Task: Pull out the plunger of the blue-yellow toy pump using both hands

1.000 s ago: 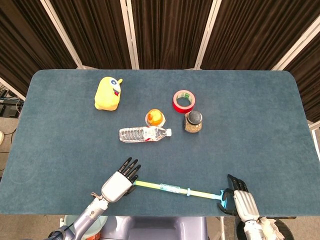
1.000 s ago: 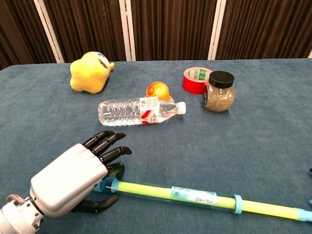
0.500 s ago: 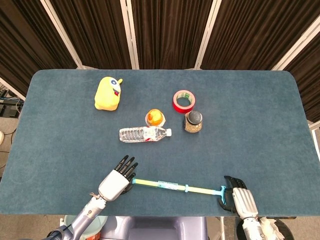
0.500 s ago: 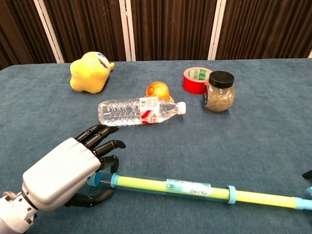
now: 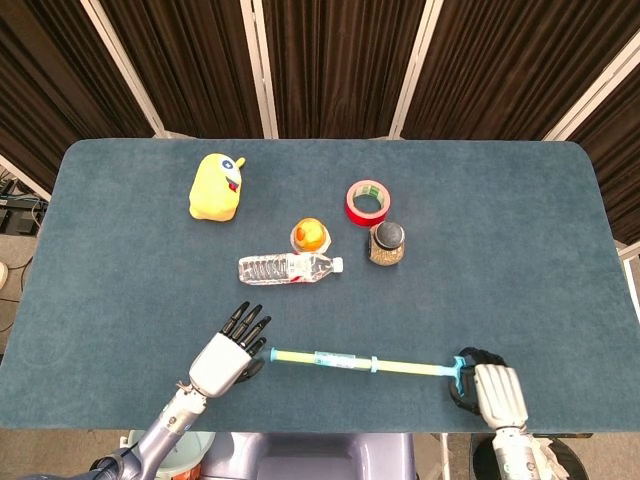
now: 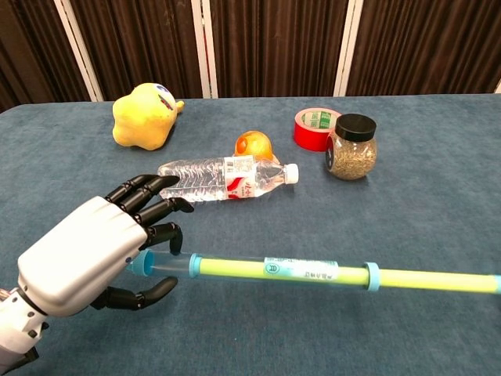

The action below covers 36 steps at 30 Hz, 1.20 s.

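The blue-yellow toy pump [image 5: 322,359] [image 6: 274,269] is held just over the near part of the table. Its clear tube points left and its yellow plunger rod [image 5: 412,368] [image 6: 438,280] sticks out to the right. My left hand [image 5: 226,354] [image 6: 90,260] is at the tube's blue left end, fingers spread. The tube end is held between thumb and fingers. My right hand [image 5: 492,388] has its fingers curled around the cyan plunger handle [image 5: 459,367] at the right end. The chest view does not show that hand.
Farther back lie a water bottle [image 5: 288,267] [image 6: 223,178], an orange ball [image 5: 311,234], a red tape roll [image 5: 367,202], a black-lidded jar [image 5: 386,243] and a yellow plush toy [image 5: 216,186]. The table's front edge runs just below both hands.
My right hand has curled its fingers around the handle and drawn back to the right. The yellow rod has slid a little out of the tube. My left hand has shifted left.
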### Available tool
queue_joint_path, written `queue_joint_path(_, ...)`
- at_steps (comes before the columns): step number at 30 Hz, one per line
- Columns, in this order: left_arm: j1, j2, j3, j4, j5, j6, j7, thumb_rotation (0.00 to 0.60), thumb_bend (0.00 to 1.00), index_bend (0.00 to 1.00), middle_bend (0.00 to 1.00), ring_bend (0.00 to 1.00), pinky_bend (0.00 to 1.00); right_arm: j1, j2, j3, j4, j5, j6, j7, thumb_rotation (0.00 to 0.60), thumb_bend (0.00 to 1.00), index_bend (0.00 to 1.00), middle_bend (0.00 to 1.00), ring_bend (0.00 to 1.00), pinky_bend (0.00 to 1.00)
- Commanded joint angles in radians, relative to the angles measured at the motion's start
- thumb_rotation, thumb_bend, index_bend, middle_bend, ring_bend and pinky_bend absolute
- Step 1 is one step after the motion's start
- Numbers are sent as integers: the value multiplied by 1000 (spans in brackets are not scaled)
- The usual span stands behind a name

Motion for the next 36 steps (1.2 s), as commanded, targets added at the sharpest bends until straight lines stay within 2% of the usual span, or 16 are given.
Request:
queue_joint_path(1, -4, 15, -5, -20, 2, 7, 11, 600, 615, 728, 199, 43, 98, 4, 25, 24, -27, 13, 12, -19, 600, 434, 836, 335, 298, 304)
queue_joint_path(12, -3, 75, -2, -106, 24, 44, 52, 600, 617, 729, 200, 43, 98, 35, 89, 113, -83, 100, 16, -126, 600, 434, 839, 339, 303, 304)
queue_joint_path(19, -1, 106, -10, -147, 30, 59, 84, 600, 620, 729, 207, 42, 98, 45, 133, 164, -87, 163, 14, -127, 600, 431, 840, 340, 304, 304)
queue_joint_path(36, 15, 159, -4, -200, 64, 112, 106, 600, 622, 731, 217, 58, 98, 62, 206, 221, -72, 247, -4, -91, 600, 423, 842, 343, 304, 304)
